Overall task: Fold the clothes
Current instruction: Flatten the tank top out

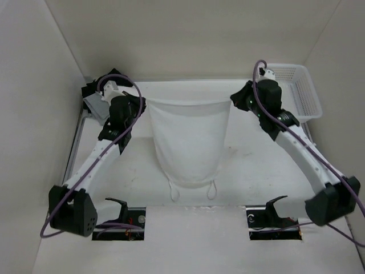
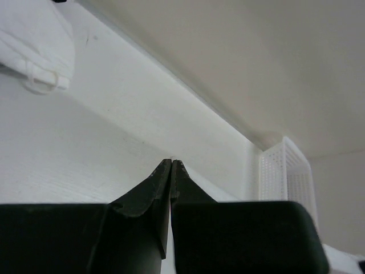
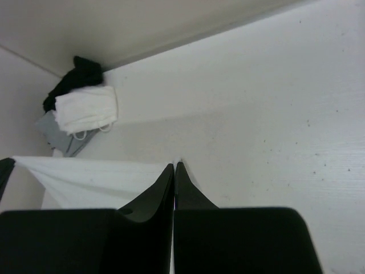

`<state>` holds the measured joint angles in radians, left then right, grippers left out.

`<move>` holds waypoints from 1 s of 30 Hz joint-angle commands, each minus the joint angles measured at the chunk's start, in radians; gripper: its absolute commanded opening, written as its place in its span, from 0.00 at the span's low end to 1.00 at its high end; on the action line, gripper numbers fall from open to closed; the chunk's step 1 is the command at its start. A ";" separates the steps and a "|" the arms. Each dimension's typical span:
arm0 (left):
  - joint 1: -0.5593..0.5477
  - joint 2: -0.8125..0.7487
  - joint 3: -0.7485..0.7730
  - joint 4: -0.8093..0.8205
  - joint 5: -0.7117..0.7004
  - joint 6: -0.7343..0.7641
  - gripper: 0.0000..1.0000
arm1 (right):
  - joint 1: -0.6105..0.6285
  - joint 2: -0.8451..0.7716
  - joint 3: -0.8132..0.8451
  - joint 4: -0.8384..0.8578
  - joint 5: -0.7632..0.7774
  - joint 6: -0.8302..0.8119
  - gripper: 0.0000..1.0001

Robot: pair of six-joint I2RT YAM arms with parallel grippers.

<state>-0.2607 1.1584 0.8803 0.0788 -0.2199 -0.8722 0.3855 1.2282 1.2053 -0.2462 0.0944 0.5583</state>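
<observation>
Thin, soft white top (image 1: 188, 142) hangs with its hem pinched by left gripper (image 2: 171, 162) and right gripper (image 3: 174, 165)

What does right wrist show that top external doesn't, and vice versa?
Right wrist only: the folded white garment in the black and grey clothing heap. Top external only: the white plastic mesh basket and the thin white sleeveless top's two strap loops. Shared: that top's far hem stretched out, plus the heap in the back left corner.
</observation>
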 commanded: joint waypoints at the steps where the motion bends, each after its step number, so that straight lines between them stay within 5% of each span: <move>1: 0.025 0.072 0.204 0.165 0.043 -0.022 0.00 | -0.055 0.111 0.198 0.134 -0.211 0.031 0.00; 7: 0.079 0.133 0.358 0.164 0.086 -0.016 0.01 | -0.067 0.183 0.445 0.041 -0.220 0.023 0.00; 12: 0.084 0.095 0.320 0.180 0.097 0.005 0.01 | -0.063 0.137 0.415 0.030 -0.222 0.015 0.00; 23: -0.005 0.020 -0.304 0.389 0.076 -0.039 0.01 | -0.050 -0.068 -0.368 0.306 -0.183 0.156 0.00; 27: -0.041 -0.086 -0.533 0.388 0.088 -0.031 0.01 | 0.081 -0.221 -0.671 0.351 -0.105 0.235 0.00; 30: -0.057 -0.343 -0.659 0.204 0.102 -0.048 0.01 | 0.239 -0.407 -0.817 0.250 -0.016 0.270 0.00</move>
<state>-0.3058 1.0344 0.2691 0.3080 -0.1249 -0.9024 0.5179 0.9890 0.4343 -0.0467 -0.0196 0.7612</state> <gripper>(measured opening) 0.011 0.009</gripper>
